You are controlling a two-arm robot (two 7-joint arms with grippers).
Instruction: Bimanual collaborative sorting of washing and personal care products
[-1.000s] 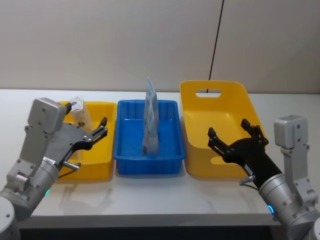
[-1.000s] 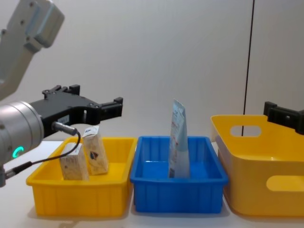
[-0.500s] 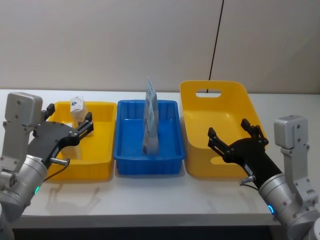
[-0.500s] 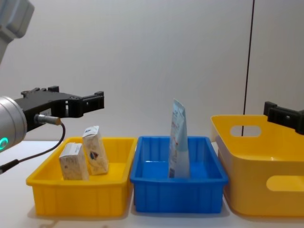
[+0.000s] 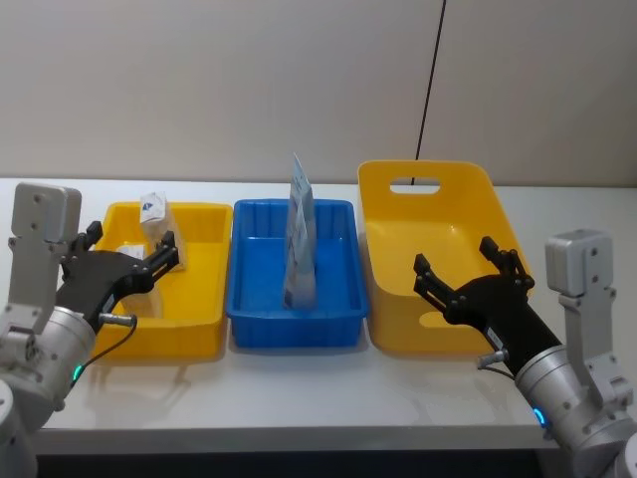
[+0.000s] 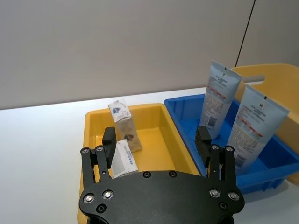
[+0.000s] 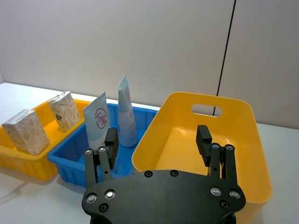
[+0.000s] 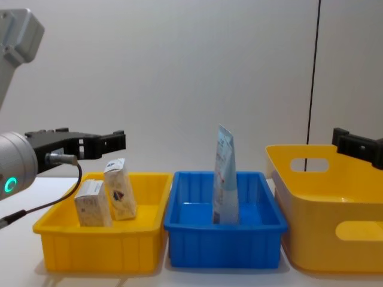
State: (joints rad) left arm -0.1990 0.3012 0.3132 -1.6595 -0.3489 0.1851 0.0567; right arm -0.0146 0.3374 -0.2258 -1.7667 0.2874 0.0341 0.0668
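Mostly, one tube (image 5: 301, 239) hid the other in the head view; both stood upright in the blue tray (image 5: 294, 329). Two cream packs (image 8: 91, 203) stood in the yellow tray (image 8: 96, 248), near one o'clock of the left hand (image 5: 131, 239), which was spread and empty. The right hand (image 5: 454, 254), likewise spread, hovered over the yellow basket (image 5: 383, 214), that tube at its nine o'clock.

Holds the left gripper (image 5: 129, 244) out in front on the left, fingers spread wide and empty; holds the right gripper (image 5: 455, 257) likewise on the right, fingers parted, empty; points both forward, angled slightly inward.
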